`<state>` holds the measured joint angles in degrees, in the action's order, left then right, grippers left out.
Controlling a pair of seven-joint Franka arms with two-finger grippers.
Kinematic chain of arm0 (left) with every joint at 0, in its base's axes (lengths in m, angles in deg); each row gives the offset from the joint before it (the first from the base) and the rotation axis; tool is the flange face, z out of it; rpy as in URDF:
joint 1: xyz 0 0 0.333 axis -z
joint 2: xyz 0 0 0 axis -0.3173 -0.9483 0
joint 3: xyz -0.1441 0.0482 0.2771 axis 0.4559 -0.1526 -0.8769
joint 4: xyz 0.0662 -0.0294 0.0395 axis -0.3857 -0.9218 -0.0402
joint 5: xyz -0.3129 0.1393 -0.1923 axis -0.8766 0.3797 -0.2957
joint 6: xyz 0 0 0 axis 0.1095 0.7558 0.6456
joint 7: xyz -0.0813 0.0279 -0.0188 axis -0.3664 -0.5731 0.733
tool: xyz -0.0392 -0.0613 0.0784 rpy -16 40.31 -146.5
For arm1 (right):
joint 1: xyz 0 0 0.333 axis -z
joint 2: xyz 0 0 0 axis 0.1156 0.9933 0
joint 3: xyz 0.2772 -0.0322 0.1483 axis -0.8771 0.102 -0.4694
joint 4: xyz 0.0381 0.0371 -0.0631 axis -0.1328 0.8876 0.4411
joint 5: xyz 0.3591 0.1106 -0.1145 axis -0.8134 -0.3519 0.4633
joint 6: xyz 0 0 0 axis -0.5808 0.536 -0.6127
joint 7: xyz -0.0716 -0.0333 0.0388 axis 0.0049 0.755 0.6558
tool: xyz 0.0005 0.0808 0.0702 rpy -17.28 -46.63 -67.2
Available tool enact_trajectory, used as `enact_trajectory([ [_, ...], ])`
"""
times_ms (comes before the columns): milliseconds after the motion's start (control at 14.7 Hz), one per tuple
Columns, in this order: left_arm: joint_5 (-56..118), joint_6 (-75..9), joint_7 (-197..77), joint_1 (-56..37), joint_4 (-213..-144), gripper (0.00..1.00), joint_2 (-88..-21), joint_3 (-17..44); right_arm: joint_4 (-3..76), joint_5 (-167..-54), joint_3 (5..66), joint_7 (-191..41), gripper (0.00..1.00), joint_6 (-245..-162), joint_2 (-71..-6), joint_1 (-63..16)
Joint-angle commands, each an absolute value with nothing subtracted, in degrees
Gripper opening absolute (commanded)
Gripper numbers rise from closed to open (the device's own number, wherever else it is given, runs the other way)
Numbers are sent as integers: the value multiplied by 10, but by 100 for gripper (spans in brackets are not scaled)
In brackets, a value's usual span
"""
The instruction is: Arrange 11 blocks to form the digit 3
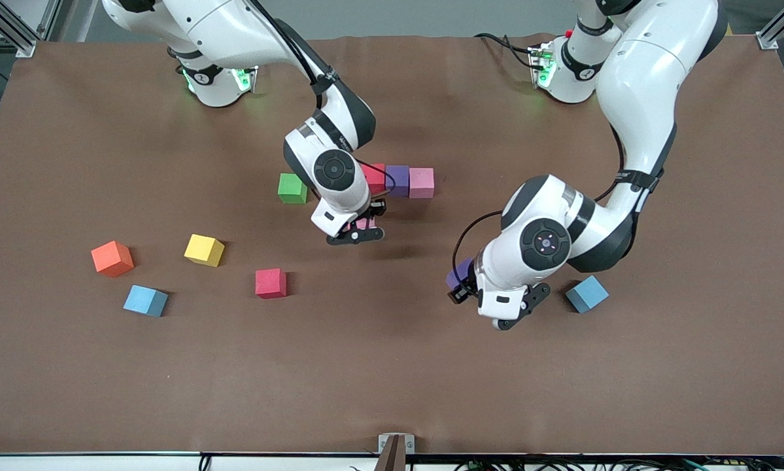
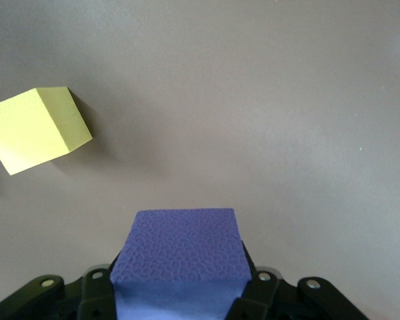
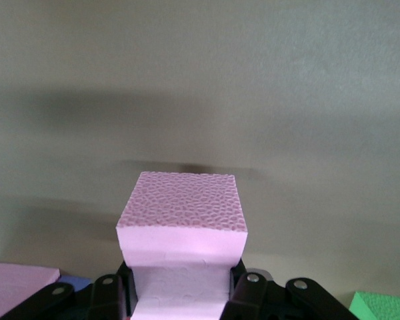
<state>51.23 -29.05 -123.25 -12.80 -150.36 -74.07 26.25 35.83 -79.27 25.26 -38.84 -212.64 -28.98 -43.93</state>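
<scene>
In the right wrist view we see the right gripper (image 3: 180, 293) clamped on a pink block (image 3: 181, 230), one finger (image 3: 107, 297) against each side face. The block's pebbled face and a smooth face both show. It stands out against the brown table (image 3: 253, 87). Near this held block, at the view's edge, we see corners of another pink block (image 3: 17, 287), a purple block (image 3: 77, 283) touching it, and a green block (image 3: 383, 307).

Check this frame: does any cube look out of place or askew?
Only the orange cube, toward the right arm's end beside a yellow cube: no other orange shows. Loose cubes sit at mixed angles; nothing looks damaged.
</scene>
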Motion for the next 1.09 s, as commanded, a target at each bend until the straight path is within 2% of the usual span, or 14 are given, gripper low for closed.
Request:
enact_trajectory([
  [0, 502, -279, -1199, -184, -1543, 17, -725, 312, 348, -797, 256, -390, 30, -2111, -284, -448],
  [1020, 504, -279, -1190, -182, -1559, 17, -729, 313, 352, -835, 256, -383, 30, -2117, -263, -477],
])
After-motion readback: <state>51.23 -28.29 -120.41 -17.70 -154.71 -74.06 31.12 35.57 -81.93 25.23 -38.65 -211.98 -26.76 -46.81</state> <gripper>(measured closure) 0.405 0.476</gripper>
